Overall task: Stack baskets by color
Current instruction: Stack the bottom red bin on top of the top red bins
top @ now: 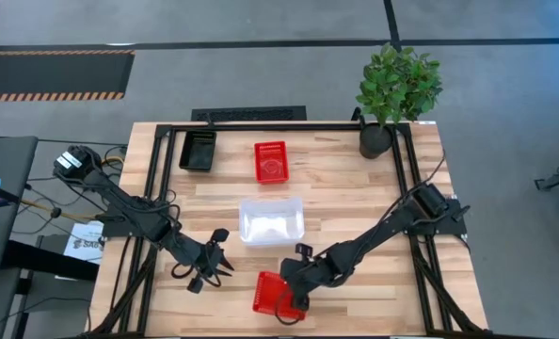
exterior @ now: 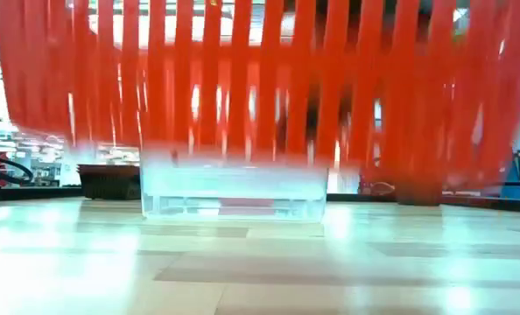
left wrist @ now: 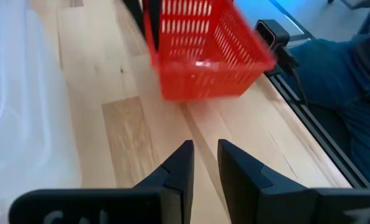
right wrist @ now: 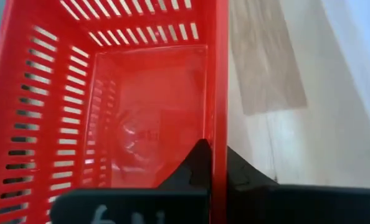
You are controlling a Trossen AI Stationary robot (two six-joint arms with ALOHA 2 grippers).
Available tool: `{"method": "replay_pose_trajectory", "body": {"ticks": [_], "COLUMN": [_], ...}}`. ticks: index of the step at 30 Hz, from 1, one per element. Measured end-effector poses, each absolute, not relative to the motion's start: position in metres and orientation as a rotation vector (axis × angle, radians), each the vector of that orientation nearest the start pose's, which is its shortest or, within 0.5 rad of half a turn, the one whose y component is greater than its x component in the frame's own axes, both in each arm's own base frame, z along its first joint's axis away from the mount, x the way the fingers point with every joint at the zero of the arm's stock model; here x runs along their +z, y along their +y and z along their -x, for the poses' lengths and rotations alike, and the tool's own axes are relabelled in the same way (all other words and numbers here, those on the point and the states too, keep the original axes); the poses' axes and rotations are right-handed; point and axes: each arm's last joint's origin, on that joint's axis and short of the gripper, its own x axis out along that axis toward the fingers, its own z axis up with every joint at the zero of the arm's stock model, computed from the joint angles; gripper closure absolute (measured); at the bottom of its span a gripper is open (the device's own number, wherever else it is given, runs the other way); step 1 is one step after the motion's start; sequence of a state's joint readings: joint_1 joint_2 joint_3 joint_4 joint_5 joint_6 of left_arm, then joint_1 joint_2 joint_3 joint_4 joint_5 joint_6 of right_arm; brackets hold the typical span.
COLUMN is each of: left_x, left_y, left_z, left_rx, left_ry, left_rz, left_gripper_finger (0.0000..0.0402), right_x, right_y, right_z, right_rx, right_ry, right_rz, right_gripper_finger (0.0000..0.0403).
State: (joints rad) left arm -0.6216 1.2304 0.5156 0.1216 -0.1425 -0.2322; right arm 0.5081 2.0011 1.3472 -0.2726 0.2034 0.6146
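— Nearest? Red basket [top: 272, 294] at tabletop's [top: 355, 202] front edge, wall pinched by right gripper [right wrist: 215, 163].
— Others? One red [top: 270, 161], one black [top: 198, 151], one clear [top: 271, 219]. Left gripper [left wrist: 202, 163] narrow, empty.

Evenly lit from above in the high view, with soft, short shadows under both arms on the pale table [top: 355, 188]. Strongly blurred in the low view: a red basket [exterior: 260, 79] pressed close to the lens, smeared into out-of-focus vertical bars, with bright backlight between them. Cool bluish glare across the wood there. Motion-blurred on the same basket in the left wrist view, sharper in the right wrist view. Washed out to white over the clear basket [left wrist: 10, 93]
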Motion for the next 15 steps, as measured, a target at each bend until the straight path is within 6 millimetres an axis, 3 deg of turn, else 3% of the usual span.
{"method": "replay_pose_trajectory", "body": {"ticks": [11,15], "left_x": [0.183,0.184], "left_y": [-0.136,-0.135], "left_z": [-0.193,-0.194], "left_rx": [-0.408,-0.386], "left_ry": [0.607,0.571], "left_rz": [-0.016,-0.078], "left_gripper_finger": [0.0343,0.0343], "right_x": [0.265,0.293], "right_y": [0.184,0.167], "right_z": [-0.343,-0.332], "right_rx": [0.148,0.149], "right_ry": [0.676,0.621], "right_rz": [-0.153,-0.081], "right_gripper_finger": [0.0398,0.0398]}}
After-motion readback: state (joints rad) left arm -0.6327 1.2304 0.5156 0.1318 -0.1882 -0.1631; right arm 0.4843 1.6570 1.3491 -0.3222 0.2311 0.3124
